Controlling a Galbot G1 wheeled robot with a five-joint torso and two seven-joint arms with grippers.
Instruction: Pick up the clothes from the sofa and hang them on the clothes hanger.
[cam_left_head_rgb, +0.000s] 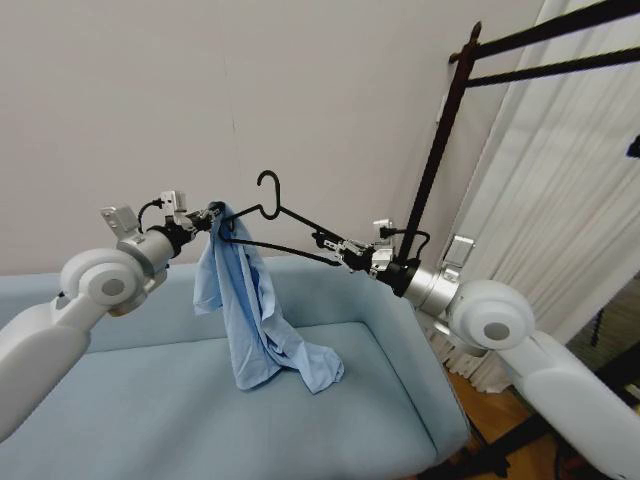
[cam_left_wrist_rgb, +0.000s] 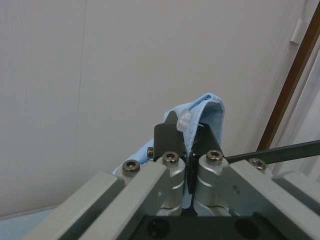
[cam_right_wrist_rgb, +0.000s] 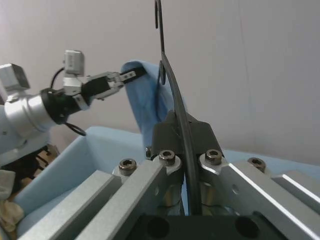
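Centre-left of the head view: left gripper (cam_left_head_rgb: 214, 217), fingers pressed together on the collar edge of a light-blue shirt (cam_left_head_rgb: 243, 300). The shirt drapes down, its lower end resting on the blue sofa (cam_left_head_rgb: 150, 410). Centre: right gripper (cam_left_head_rgb: 330, 243), clamped on one end of a black hanger (cam_left_head_rgb: 296, 219). Hanger's long axis runs leftward and slightly up from that grip. Its free end sits at the pinched collar, so the left gripper is nearer the shirt. Upper right: dark clothes rack (cam_left_head_rgb: 445, 130), well apart.
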